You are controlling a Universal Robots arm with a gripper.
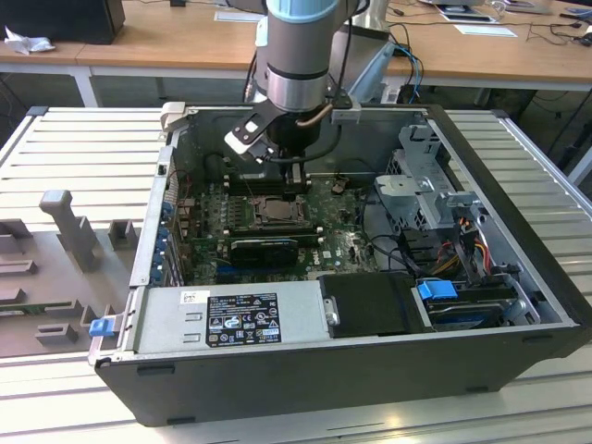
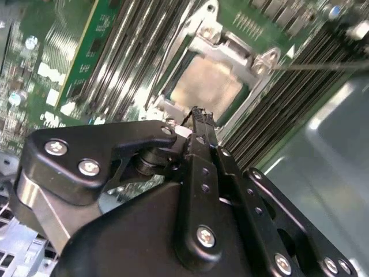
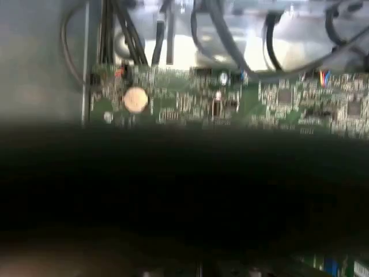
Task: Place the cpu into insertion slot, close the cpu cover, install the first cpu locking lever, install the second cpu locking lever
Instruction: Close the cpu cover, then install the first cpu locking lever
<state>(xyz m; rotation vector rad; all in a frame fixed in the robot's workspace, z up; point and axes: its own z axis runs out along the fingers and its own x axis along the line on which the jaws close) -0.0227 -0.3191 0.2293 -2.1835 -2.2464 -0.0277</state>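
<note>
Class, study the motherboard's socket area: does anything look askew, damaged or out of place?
Nothing stands out. In the second wrist view the cpu lies square in the window of the cover, and the gripper is poised at the frame's edge. No damage or spill shows.

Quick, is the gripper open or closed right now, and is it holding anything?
Gripper: closed, tip beside the chip; it holds nothing.

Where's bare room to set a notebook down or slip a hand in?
Bare tabletop lies at the exterior view's right of the computer case and, at its left, beyond the grey fixture. Inside is crowded: gripper over the insertion slot, cables by the drive cage.
</note>
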